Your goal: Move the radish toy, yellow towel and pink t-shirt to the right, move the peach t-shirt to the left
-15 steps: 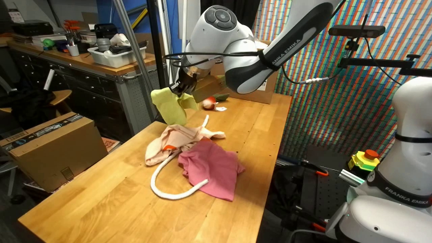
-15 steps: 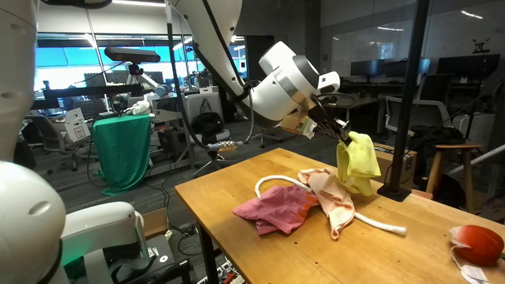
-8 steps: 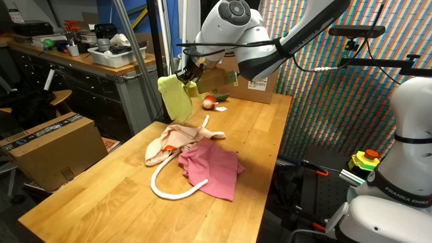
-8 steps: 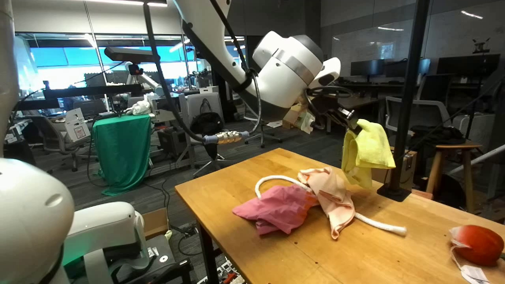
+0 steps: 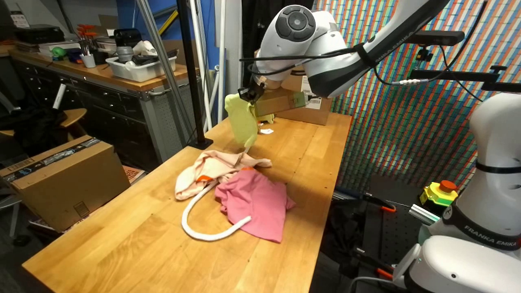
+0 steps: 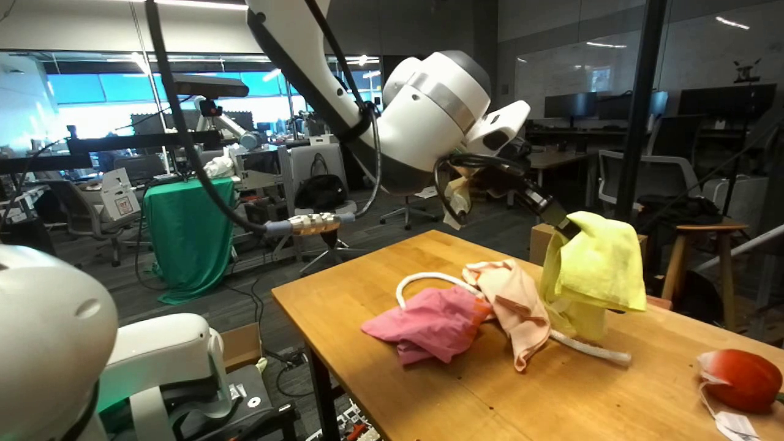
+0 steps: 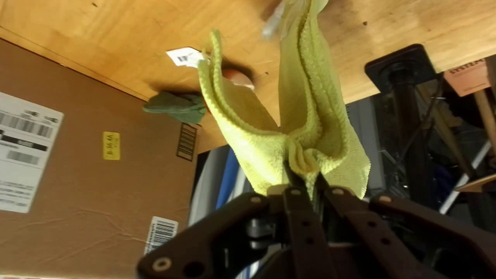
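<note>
Yellow towel (image 6: pixel 600 263), clamped in the gripper (image 7: pixel 305 178), dangling over the table (image 6: pixel 551 404)! Whether its hem brushes the white rope (image 6: pixel 594 351) is hard to tell. Peach shirt (image 6: pixel 513 300) near, pink shirt (image 6: pixel 432 321) beside it; radish toy (image 6: pixel 744 381) by the cardboard box (image 7: pixel 104 193), black post (image 6: pixel 640 116) at the table's edge.

Radish toy (image 7: pixel 237 77) prtly hidden b/h yellow towel (image 7: pixel 317 116), cord (image 7: pixel 272 21) blurry in wrist view.

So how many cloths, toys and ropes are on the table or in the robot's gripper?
Cloths: 3 (yellow towel, pink shirt, peach shirt)
Toys: 1 (radish)
Ropes: 1 (white rope; the peach shirt covers part of it, but it looks like one)
Total: 5
</note>
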